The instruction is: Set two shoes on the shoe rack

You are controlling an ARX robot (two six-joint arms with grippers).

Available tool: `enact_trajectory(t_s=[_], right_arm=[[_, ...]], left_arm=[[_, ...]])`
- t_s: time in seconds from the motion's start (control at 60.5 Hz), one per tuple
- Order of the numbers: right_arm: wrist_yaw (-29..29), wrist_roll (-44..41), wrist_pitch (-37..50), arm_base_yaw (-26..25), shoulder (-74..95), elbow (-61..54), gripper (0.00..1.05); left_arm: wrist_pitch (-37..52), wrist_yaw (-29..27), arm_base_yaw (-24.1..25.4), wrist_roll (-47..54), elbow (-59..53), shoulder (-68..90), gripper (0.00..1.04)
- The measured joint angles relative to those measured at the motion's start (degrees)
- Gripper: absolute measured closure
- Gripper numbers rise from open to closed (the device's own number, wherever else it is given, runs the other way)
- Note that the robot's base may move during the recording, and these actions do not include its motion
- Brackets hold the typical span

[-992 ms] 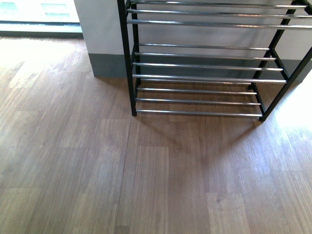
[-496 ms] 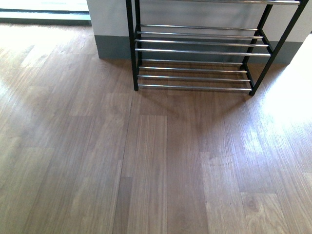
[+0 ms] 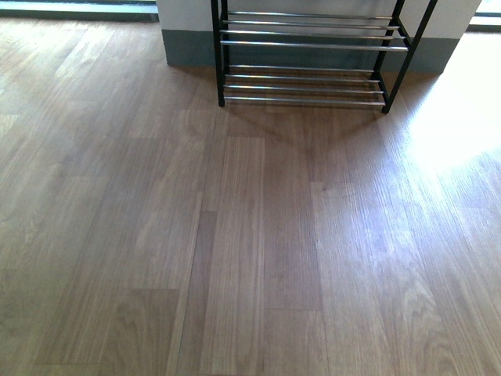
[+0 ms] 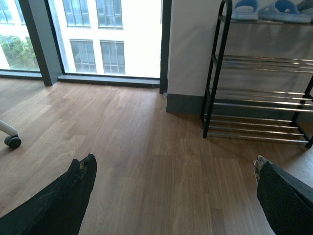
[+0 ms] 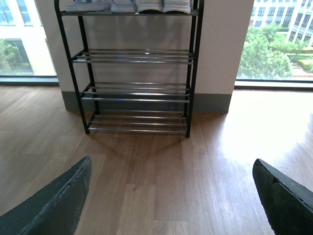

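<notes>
The shoe rack (image 3: 313, 45) stands against the wall at the far end of the wood floor; its black frame and chrome bars also show in the left wrist view (image 4: 259, 95) and the right wrist view (image 5: 137, 98). Its lower tiers are bare. On the top tier sit pale blue slippers (image 4: 244, 9) and, beside them, two white soles (image 5: 164, 6) cut by the frame edge; I cannot tell whether these are the two shoes. My left gripper (image 4: 173, 161) and right gripper (image 5: 171, 161) hang open over bare floor, well short of the rack, with nothing between their fingers.
A white pillar with grey skirting (image 4: 183, 103) backs the rack. Floor-to-ceiling windows (image 4: 112, 39) flank it. A chair caster (image 4: 12, 142) stands on the floor in the left wrist view. A bright sunlit patch (image 3: 454, 125) lies beside the rack.
In the front view the rack has shrunk and slid toward the top of the picture, with more floor showing: the camera has backed away from it.
</notes>
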Motion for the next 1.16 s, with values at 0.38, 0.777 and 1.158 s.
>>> enact_trajectory(t_s=[0.38,0.777,1.158], right_arm=[[0.00,0.00,0.00,0.00,-0.02,0.00,0.09],[-0.02,0.00,0.00,0.00,-0.02,0.00,0.09],[-0.02,0.00,0.00,0.00,-0.02,0.00,0.09]], left_arm=[[0.00,0.00,0.00,0.00,0.00,0.00,0.09],[0.00,-0.13,0.00,0.00,0.00,0.00,0.09],[0.00,-0.04,0.00,0.00,0.00,0.00,0.09]])
